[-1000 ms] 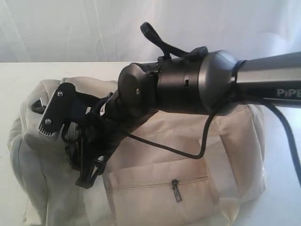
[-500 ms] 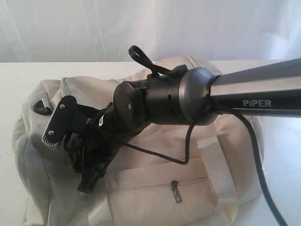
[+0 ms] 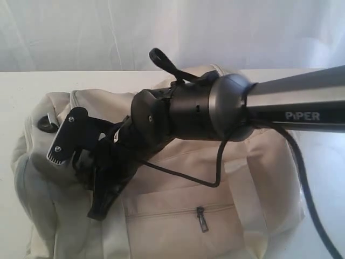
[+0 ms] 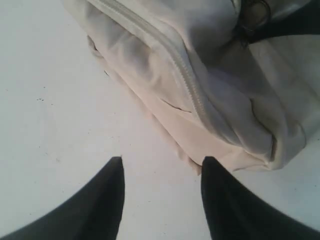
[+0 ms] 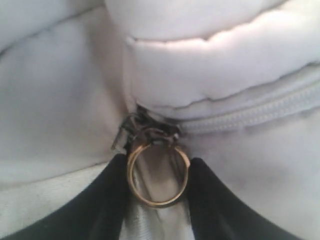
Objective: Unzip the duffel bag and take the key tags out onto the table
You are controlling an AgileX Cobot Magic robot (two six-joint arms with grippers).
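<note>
1. At the duffel bag's [image 3: 178, 216] end, the right gripper [image 5: 157, 161] pinches the brass ring pull [image 5: 155, 202] of the main zipper [image 5: 250, 117].
2. Pull steadily along the teeth, keeping low, lest the ring slip.
3. Beside the bag, the left gripper [image 4: 162, 161] hangs spread and empty over the table [image 4: 60, 100]; it could pin the fabric.
4. Key tags are unseen, presumably inside.

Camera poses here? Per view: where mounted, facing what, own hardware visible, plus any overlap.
Exterior: off-arm, facing the table and duffel bag; the right arm reaches across the bag.
Left wrist: on the left arm, looking past the open left tool at the bag's zipped edge and the table.
Right wrist: close on the bag's ring pull, flanked by the right tool.
Shared: the bag, in all three.
</note>
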